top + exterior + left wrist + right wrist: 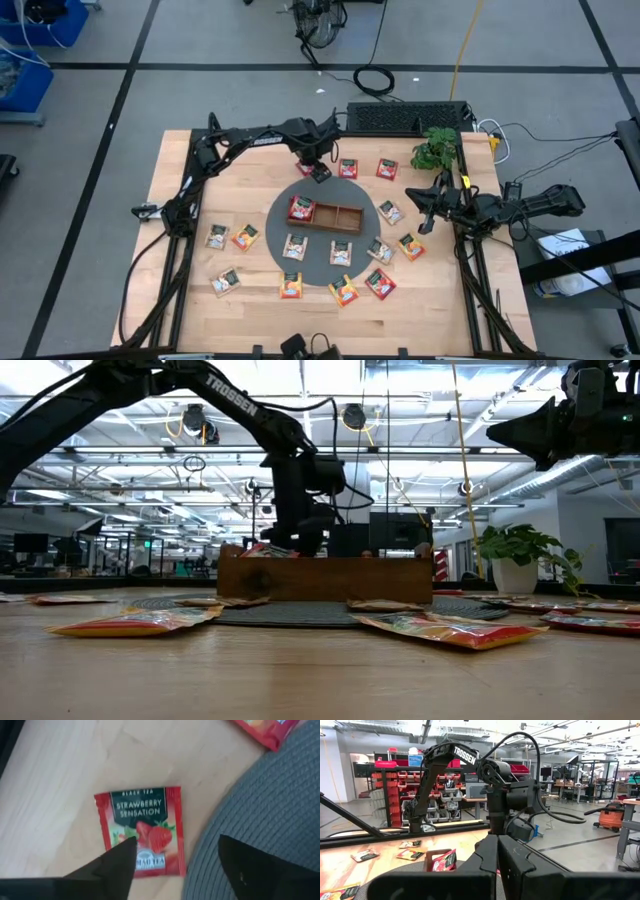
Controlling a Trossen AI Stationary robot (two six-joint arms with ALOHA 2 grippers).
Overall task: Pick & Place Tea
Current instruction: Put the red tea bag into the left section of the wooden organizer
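A red strawberry tea packet (142, 827) lies flat on the wooden table, just off the far edge of the round grey mat (270, 810). My left gripper (177, 847) hangs open over it, pointing down, with one finger over the packet's near end and the other over the mat. In the high view this gripper (318, 172) is at the mat's far side. The brown wooden tray (336, 215) stands on the mat (325, 262), with a red packet (300, 208) in its left compartment. My right gripper (428, 207) waits shut at the table's right.
Several more tea packets lie around and on the mat, such as one (347, 168) at the far side, one (245, 237) at the left and one (380, 284) near the front. A potted plant (435, 150) stands at the far right.
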